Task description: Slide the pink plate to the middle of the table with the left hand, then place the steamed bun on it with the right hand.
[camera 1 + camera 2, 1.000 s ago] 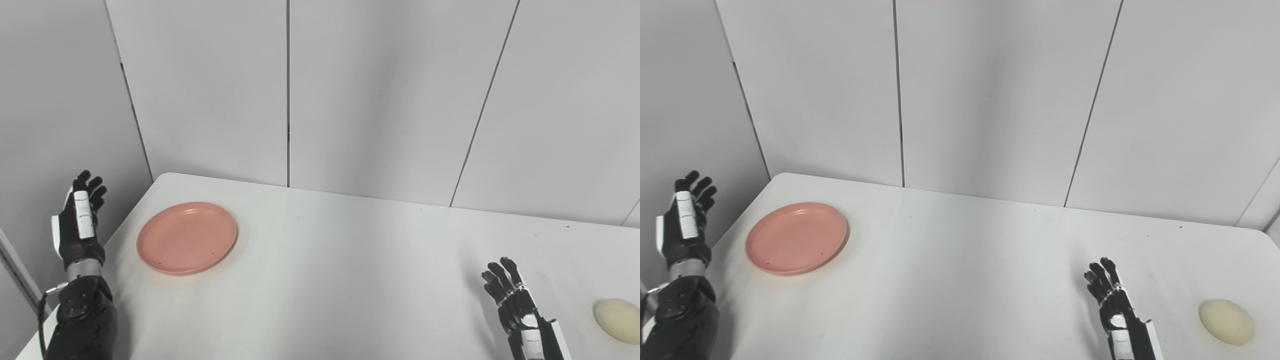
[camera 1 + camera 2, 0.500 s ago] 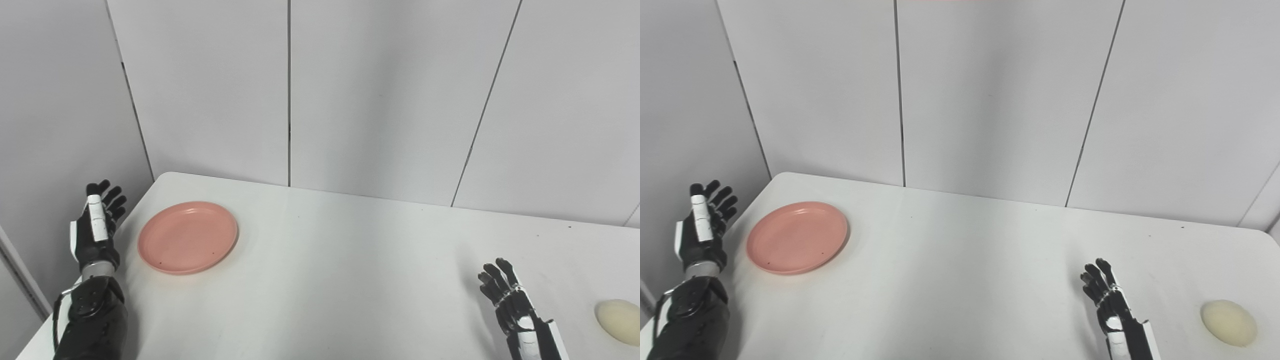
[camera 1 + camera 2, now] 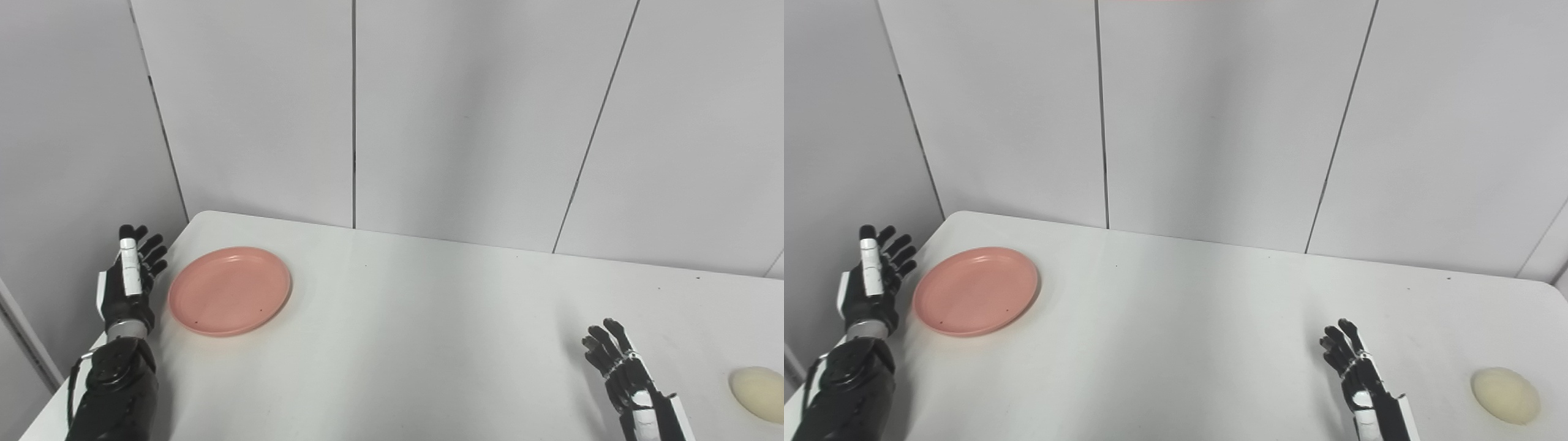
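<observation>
The round, shallow pink plastic plate [image 3: 229, 290] lies flat at about ten o'clock on the white tabletop [image 3: 416, 343], near the far left corner, so it sits well off the middle where the task wants it. The black-and-white left robot hand [image 3: 127, 288] stands just beside the plate's nine o'clock rim, apart from it as far as the views show, released and holding nothing, its fingers spread and pointing toward twelve o'clock. That placement makes sense as a judgement: with the palm on the plate's outer side, a sideways push toward three o'clock would carry the plate inward.

The pale cream, dome-shaped steamed bun [image 3: 1505, 395] rests at about four o'clock, close to the near right edge, well apart from the plate. The black-and-white right robot hand [image 3: 1356, 375] waits to the bun's nine o'clock side, also released and empty, fingers apart and raised, likely parked until the plate is in place.

Being round, the plate has no long axis and points nowhere; its open face looks straight up. The bun is slightly oval, its longer side running roughly ten to four o'clock
</observation>
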Controlling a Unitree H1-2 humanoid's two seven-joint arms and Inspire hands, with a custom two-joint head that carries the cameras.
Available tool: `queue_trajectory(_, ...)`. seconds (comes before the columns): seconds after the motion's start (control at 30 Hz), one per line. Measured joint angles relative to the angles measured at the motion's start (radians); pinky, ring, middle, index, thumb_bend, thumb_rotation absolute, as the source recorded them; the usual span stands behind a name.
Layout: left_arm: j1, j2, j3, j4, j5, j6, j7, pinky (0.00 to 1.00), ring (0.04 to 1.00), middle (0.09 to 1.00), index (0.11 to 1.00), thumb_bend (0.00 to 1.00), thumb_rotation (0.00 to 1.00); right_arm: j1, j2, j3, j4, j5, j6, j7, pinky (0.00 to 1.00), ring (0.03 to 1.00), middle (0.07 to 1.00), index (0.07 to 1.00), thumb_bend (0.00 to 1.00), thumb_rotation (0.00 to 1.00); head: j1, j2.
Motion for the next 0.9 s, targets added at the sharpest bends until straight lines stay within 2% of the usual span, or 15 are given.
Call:
queue_trajectory(0.1,0.001,0.0,-0.001,-0.009,0.021,0.015,0.008,0.96,0.878,0.853,0.859,0.87,0.97,0.003,-0.002,0.004,-0.002,-0.006,0.0,0.0,0.92,0.892,0.912,0.944,0.74,1.0,-0.002,0.003)
queue_trajectory(0.23,0.001,0.0,0.003,-0.018,0.022,0.042,0.023,0.95,0.884,0.861,0.864,0.84,0.98,0.004,-0.004,0.006,-0.005,-0.006,0.005,0.0,0.92,0.893,0.911,0.945,0.75,1.0,-0.002,0.006)
queue_trajectory(0.5,0.001,0.0,0.001,-0.02,0.04,0.051,0.028,1.0,0.911,0.875,0.87,0.87,0.98,0.013,-0.004,0.009,-0.014,-0.016,0.013,0.0,0.92,0.896,0.913,0.949,0.73,1.0,-0.003,0.009)
queue_trajectory(0.9,0.0,0.001,-0.004,-0.022,0.058,0.063,0.028,0.95,0.904,0.877,0.867,0.87,0.96,0.013,-0.004,0.009,-0.014,-0.023,0.013,-0.001,0.93,0.892,0.907,0.946,0.73,1.0,-0.008,0.015)
